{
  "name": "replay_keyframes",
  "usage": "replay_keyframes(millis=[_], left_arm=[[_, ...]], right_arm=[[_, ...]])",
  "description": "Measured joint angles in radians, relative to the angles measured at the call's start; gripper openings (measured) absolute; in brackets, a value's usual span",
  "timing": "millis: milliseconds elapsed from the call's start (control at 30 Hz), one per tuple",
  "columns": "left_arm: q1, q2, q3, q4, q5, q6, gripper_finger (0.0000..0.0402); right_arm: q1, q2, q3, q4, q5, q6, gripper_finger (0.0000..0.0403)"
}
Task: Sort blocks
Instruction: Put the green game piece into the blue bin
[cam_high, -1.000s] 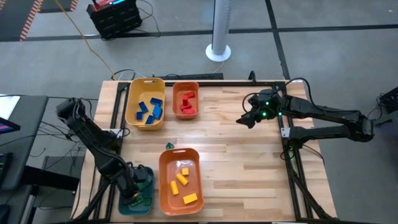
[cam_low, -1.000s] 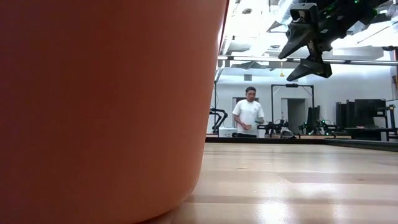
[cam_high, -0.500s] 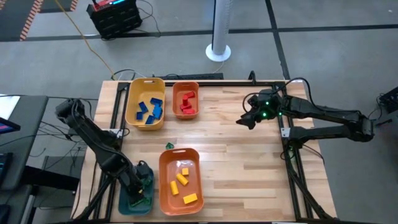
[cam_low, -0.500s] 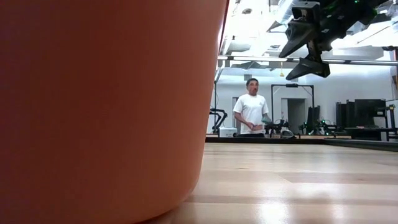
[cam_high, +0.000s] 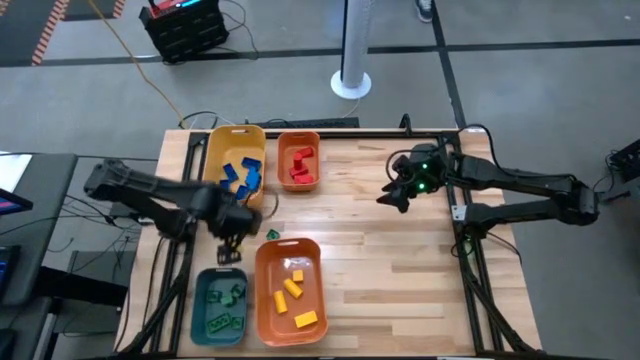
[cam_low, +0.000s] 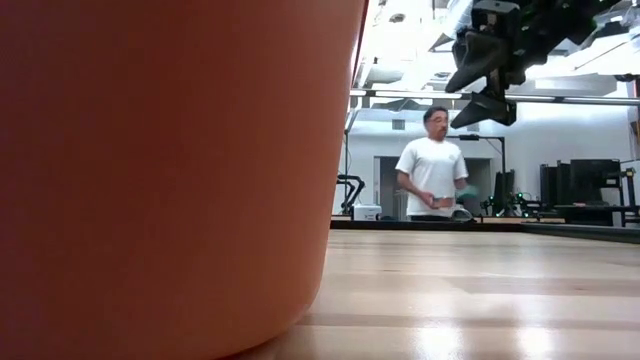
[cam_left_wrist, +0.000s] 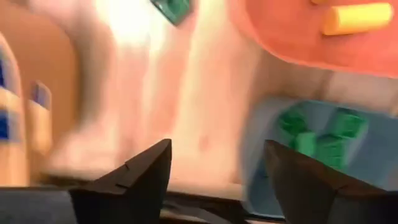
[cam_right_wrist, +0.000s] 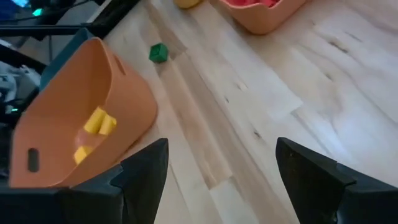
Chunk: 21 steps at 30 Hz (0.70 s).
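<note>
Blocks mostly sorted. Blue blocks (cam_high: 240, 177) lie in the yellow bin (cam_high: 214, 160) at the table's far left, red blocks (cam_high: 301, 165) in the small orange bin (cam_high: 297, 138) beside it, yellow blocks (cam_high: 293, 293) in the large orange bin (cam_high: 270, 300) at the near edge, green blocks (cam_high: 222, 305) in the teal bin (cam_high: 202, 325) left of that.

One block left out: a lone green block (cam_high: 272, 233) on the bare table (cam_high: 400, 270), just beyond the far rim of the large orange bin. Also seen in the right wrist view (cam_right_wrist: 158, 53) and the left wrist view (cam_left_wrist: 173, 9).

Left claw (cam_high: 232, 238): fingers apart, nothing between them, hovering over the table's left edge between the yellow bin and the teal bin. The lone green block lies just to its right, near. Right claw (cam_high: 396, 193): fingers spread, empty, held high over the far right of the table, well apart from the block. Left arm is clearly the nearer.

Block orientation: it looks short and nearly square from above; I cannot tell a long axis or which way it points. In the right wrist view its edges sit somewhat skewed to the table's boards.

Judgement: next pick is this block, a short sideways reach for the left claw, then into the teal bin.
</note>
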Motion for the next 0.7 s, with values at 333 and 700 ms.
replay_keyframes(millis=[333, 700], left_arm=[[0.270, 0.003, 0.004, 0.087, -0.184, 0.488, 0.0230], [0.415, 0.003, 0.052, 0.163, -0.085, 0.875, 0.0230]], right_arm=[[0.032, -0.070, -0.027, 0.097, 0.187, 0.037, 0.0306], [0.098, -0.062, -0.283, 0.317, 0.318, 0.402, 0.0306]])
